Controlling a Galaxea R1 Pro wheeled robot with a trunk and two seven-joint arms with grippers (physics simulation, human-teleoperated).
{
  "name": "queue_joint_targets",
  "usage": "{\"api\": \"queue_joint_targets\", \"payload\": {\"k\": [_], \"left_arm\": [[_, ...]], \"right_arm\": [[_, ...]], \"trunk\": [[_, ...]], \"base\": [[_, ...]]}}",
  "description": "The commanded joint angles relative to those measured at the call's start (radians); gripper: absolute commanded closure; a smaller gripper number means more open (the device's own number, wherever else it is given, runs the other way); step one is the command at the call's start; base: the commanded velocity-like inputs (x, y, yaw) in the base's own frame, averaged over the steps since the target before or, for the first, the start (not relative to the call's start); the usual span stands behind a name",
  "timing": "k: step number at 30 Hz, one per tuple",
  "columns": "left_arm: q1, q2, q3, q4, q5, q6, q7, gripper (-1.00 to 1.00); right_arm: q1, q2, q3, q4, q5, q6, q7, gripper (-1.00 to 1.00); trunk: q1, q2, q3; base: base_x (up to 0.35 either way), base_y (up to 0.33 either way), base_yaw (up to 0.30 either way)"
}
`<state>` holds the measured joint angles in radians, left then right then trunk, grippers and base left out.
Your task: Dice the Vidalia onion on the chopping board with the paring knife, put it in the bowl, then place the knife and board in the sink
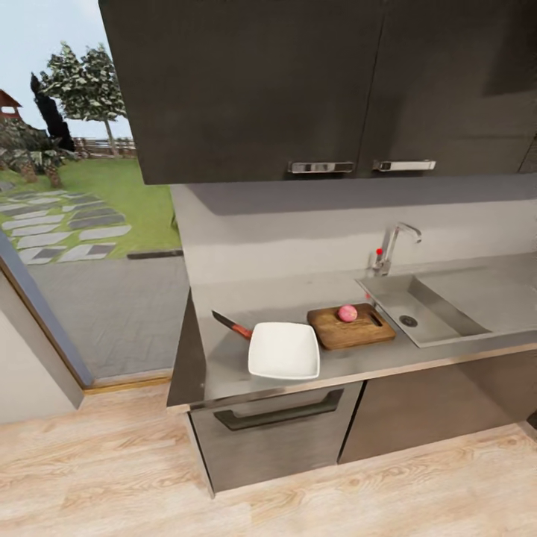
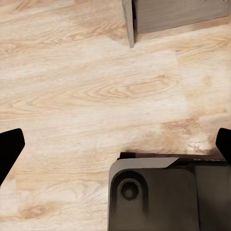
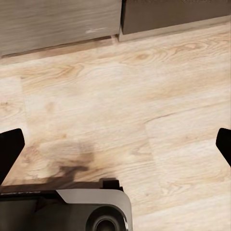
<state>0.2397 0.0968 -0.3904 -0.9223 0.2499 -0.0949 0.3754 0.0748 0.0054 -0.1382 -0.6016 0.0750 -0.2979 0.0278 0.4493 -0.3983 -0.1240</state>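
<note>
Both tools are hanging low and pointed at the pale wood floor (image 2: 86, 96). The left tool (image 2: 115, 144) has its dark fingertips way out at the edges of its wrist view, so it's spread wide with nothing in it. Same deal for the right tool (image 3: 115, 144): wide open, empty, cabinet base just ahead of it.

From the head view, everything for the job is up on the counter (image 1: 224, 365), ahead of and above the tools. The onion (image 1: 347, 313) is sitting on the chopping board (image 1: 350, 328), not in the sink (image 1: 418, 313), which is just right of the board. The board's long axis runs along the counter, slot handle toward the sink.

The white bowl (image 1: 284, 350) touches the board's left end. The paring knife (image 1: 232, 325) lies left of the bowl, angled, blade pointing back-left and reddish handle toward the bowl. I'd say the knife is the next target, but neither arm looks clearly nearer.
</note>
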Motion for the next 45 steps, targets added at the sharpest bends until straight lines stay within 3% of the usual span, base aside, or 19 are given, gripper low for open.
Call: {"api": "queue_joint_targets", "payload": {"k": [1,25,45], "left_arm": [[0.0,0.001,-0.005,-0.001,0.011,-0.005,0.007,-1.0],[0.0,0.001,-0.004,0.019,0.009,-0.005,0.007,-1.0],[0.0,-0.008,-0.004,0.025,0.009,-0.003,0.007,-1.0]], "right_arm": [[0.0,0.001,-0.005,-0.001,0.008,-0.002,0.003,-1.0],[0.0,0.001,-0.002,-0.017,0.011,-0.002,-0.004,-1.0],[0.0,0.001,-0.006,-0.113,0.009,-0.003,-0.007,-1.0]], "trunk": [[0.001,-0.002,0.0],[0.001,-0.002,0.009],[0.001,-0.002,0.009]], "base": [[0.0,0.001,-0.07],[0.0,0.0,-0.015],[0.0,0.0,0.0]]}}
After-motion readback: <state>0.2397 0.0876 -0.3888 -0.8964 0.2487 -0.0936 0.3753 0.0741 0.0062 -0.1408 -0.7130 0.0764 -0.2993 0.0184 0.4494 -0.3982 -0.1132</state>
